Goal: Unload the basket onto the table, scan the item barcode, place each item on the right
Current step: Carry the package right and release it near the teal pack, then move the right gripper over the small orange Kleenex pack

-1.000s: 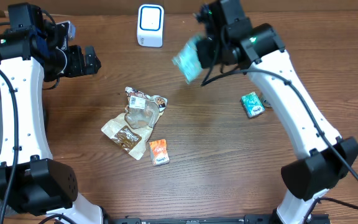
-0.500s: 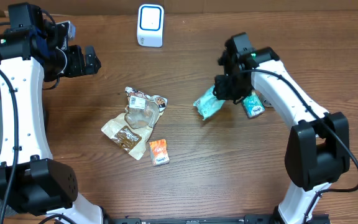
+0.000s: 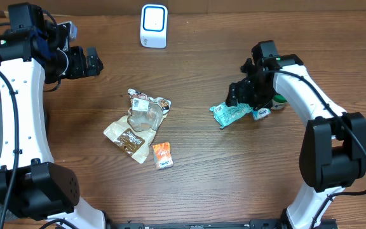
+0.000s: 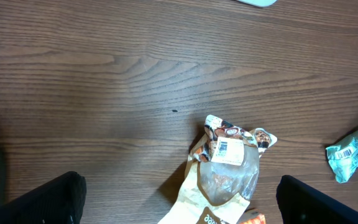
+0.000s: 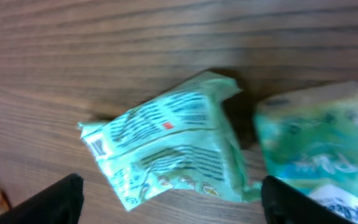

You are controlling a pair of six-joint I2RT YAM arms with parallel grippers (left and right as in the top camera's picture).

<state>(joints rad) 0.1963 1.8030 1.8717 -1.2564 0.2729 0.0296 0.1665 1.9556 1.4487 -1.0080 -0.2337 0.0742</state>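
Dropped, one green packet lies beside one tissue pack, right claw spread.

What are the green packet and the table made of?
Green packet: looks like thin plastic film, slightly shiny; it is crinkled and has printed text on it. Table: looks like wood or a wood-look top, matte brown; grain lines run across it.
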